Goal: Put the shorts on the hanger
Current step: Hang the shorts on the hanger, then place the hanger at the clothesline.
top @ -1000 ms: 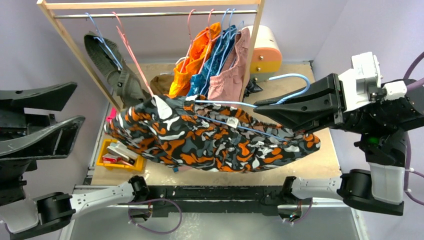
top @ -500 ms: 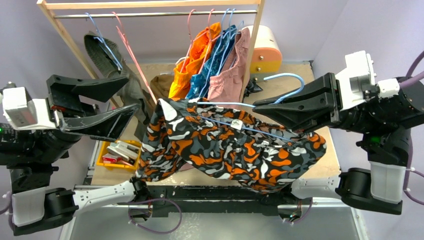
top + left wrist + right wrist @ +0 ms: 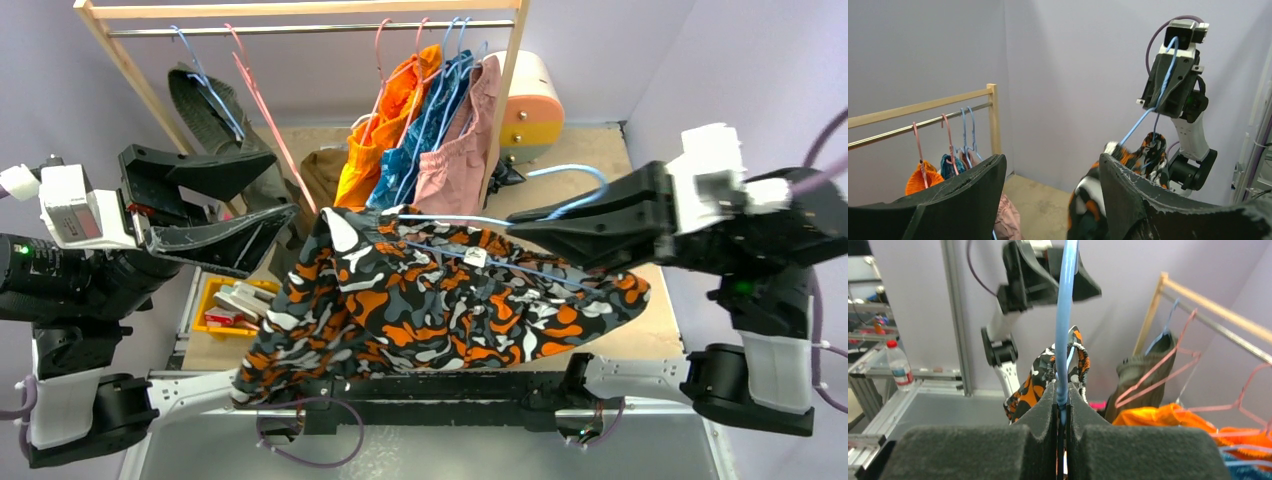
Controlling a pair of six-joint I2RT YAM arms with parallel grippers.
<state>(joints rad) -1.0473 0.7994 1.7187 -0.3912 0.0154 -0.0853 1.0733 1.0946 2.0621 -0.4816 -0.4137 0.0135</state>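
Observation:
The camouflage shorts (image 3: 430,300) in orange, black, grey and white drape over the light-blue hanger (image 3: 470,218) and hang in the air above the table. My right gripper (image 3: 522,220) is shut on the hanger near its hook (image 3: 570,172); the right wrist view shows the blue wire (image 3: 1066,330) pinched between the pads, with the shorts (image 3: 1040,377) beyond. My left gripper (image 3: 285,212) is open and empty, just left of the shorts. In the left wrist view the shorts (image 3: 1088,200) hang right behind my right finger (image 3: 1133,195).
A wooden rack (image 3: 300,10) at the back holds pink-red hangers (image 3: 262,100), blue hangers, orange shorts (image 3: 385,120), blue clothes and dusty-pink shorts (image 3: 462,130); an olive garment (image 3: 215,130) hangs at its left. A yellow tray (image 3: 215,315) lies front left. A cream-and-orange box (image 3: 528,95) stands behind the rack.
The left end of the shorts has dropped and hangs lower towards the near edge. My left gripper, open, has come in from the left and up to the shorts. My right gripper has shifted slightly.

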